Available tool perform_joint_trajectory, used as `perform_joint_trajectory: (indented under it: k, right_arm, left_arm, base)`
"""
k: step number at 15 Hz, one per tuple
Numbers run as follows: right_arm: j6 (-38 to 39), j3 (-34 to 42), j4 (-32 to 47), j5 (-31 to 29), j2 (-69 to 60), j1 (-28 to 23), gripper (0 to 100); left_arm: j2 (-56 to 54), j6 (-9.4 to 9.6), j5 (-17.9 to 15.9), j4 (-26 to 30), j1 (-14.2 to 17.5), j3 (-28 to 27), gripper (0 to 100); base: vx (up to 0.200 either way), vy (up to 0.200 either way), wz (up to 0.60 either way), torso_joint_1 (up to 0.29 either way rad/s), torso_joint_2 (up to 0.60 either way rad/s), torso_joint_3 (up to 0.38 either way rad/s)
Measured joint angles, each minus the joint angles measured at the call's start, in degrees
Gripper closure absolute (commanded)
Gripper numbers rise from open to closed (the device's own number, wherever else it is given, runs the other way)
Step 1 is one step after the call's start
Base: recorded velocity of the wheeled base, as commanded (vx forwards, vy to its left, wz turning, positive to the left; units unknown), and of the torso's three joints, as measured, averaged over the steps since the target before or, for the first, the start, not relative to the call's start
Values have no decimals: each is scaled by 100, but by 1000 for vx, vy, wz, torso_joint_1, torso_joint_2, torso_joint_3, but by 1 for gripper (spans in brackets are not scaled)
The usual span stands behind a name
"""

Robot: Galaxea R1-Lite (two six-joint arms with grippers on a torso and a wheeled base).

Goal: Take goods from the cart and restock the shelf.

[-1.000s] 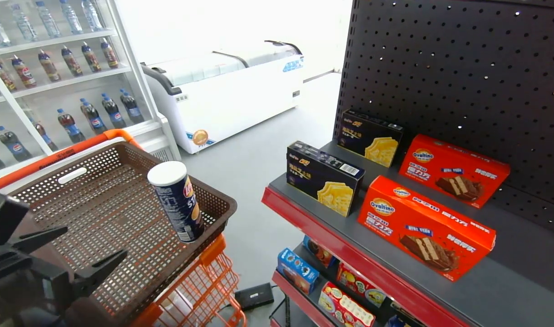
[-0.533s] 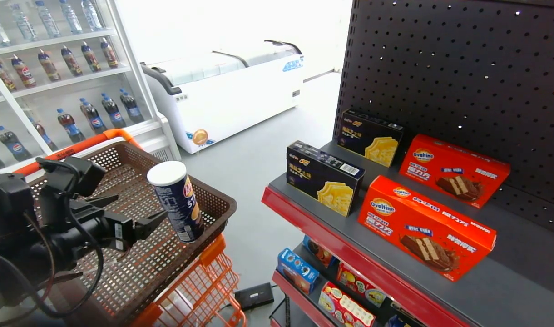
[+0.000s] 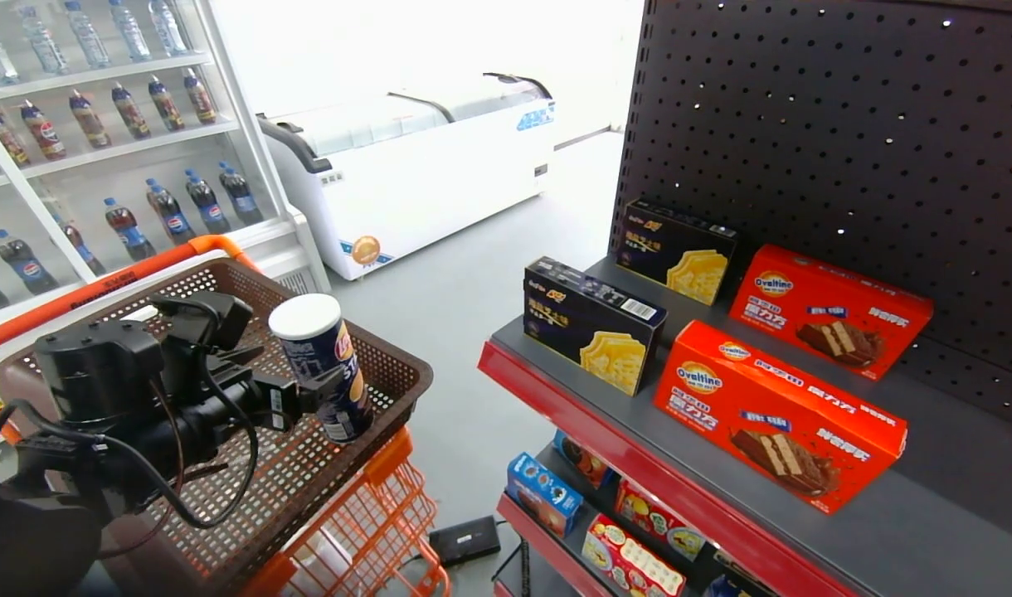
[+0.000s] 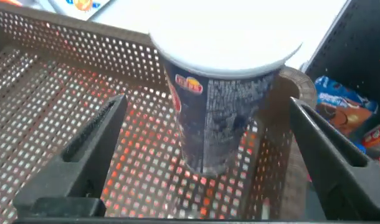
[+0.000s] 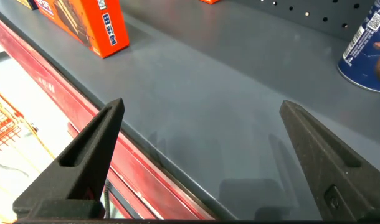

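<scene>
Chip can (image 3: 317, 347) stands, seemingly ungripped, in cart basket (image 3: 383, 358).

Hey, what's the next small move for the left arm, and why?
Probably move the left gripper further forward: its open fingers are just short of the upright dark blue cylindrical chip can with white lid, standing in the brown perforated plastic basket, not yet gripped.

Perforated brown plastic basket (image 3: 394, 373), glossy can (image 3: 323, 365)

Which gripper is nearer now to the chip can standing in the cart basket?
Left. The left gripper is open just short of the chip can. The right gripper, also open, hangs over the shelf, apart from the can.
</scene>
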Motion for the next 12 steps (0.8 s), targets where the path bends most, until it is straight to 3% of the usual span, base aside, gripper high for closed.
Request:
perform_joint_trajectory:
  k: [2,5,12]
  right_arm:
    - [0,-2,0,2,0,0,0]
    - [0,0,0,0,0,0,0]
    - [0,0,0,0,0,0,0]
  left_arm:
    - [369,2,0,-580,-17,-9,0]
    - [839,10,1,-1013,-77,-55,0]
    - [1438,11,20,-1151,-80,-527,0]
  base:
    - [0,0,0,0,0,0]
    - [0,0,0,0,0,0]
    - [0,0,0,0,0,0]
